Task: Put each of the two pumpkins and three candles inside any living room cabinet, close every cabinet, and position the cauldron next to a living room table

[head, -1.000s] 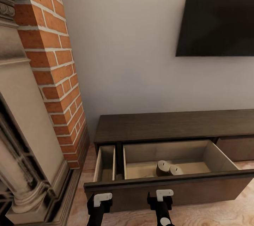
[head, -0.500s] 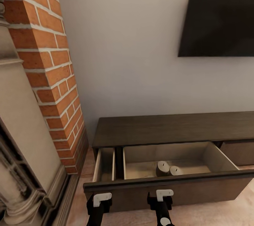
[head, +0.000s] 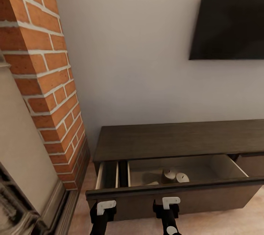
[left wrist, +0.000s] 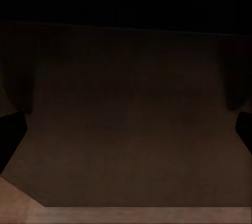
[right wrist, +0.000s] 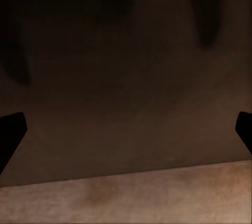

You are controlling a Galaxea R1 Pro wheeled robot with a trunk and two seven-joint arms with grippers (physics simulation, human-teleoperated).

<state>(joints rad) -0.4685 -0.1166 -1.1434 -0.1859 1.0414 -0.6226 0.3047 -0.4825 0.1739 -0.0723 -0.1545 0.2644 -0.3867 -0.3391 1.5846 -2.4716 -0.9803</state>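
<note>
Head view: two candles (head: 175,176) stand touching inside the cabinet's (head: 176,138) partly open drawer (head: 172,194), behind its front panel. Both grippers, left (head: 103,206) and right (head: 167,204), sit low against that panel, fingers (left wrist: 11,135) spread wide, released, holding nothing.

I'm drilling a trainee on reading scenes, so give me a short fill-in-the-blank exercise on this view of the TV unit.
1. The wide drawer of the cabinet stands ____.
2. Inside it stand ____ candles.
3. On the wall above the cabinet hangs a black ____.
4. Left of the cabinet rises a ____ fireplace column.

Missing words: open; two; TV; brick
</note>
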